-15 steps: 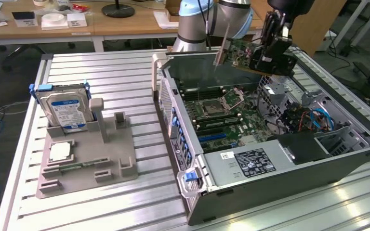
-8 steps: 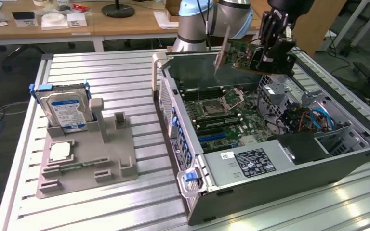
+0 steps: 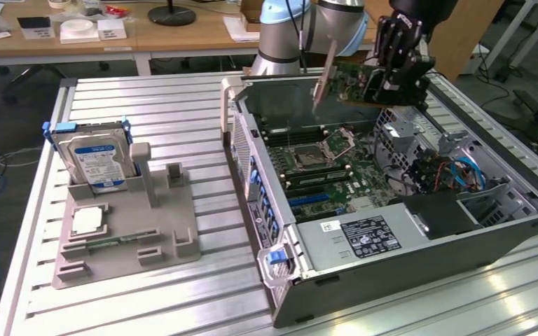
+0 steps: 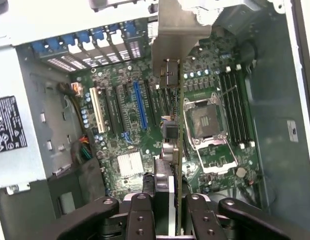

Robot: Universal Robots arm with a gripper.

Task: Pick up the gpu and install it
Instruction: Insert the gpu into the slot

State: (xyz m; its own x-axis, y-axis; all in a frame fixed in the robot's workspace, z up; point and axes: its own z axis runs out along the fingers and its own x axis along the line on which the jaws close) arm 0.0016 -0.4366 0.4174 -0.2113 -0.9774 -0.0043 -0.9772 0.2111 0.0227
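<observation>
The gpu (image 3: 355, 82), a green card with a silver end bracket (image 3: 323, 73), hangs in the air above the far end of the open computer case (image 3: 409, 238). My gripper (image 3: 391, 77) is shut on it, black fingers (image 3: 402, 78) clamping the card near its cooler. In the wrist view the gpu (image 4: 178, 150) is seen edge-on between the fingers (image 4: 145, 215), its bracket (image 4: 175, 35) pointing toward the rear slot covers. Below it lies the motherboard (image 4: 145, 135) with a blue expansion slot (image 4: 140, 105) and an empty CPU socket (image 4: 205, 122).
A grey fixture (image 3: 124, 231) on the slatted table (image 3: 176, 112) holds a hard drive (image 3: 96, 157), a CPU (image 3: 87, 220) and a memory stick (image 3: 110, 243). Inside the case are a power supply (image 3: 358, 238) and blue cables (image 3: 461, 171). A wooden desk (image 3: 110, 31) stands behind.
</observation>
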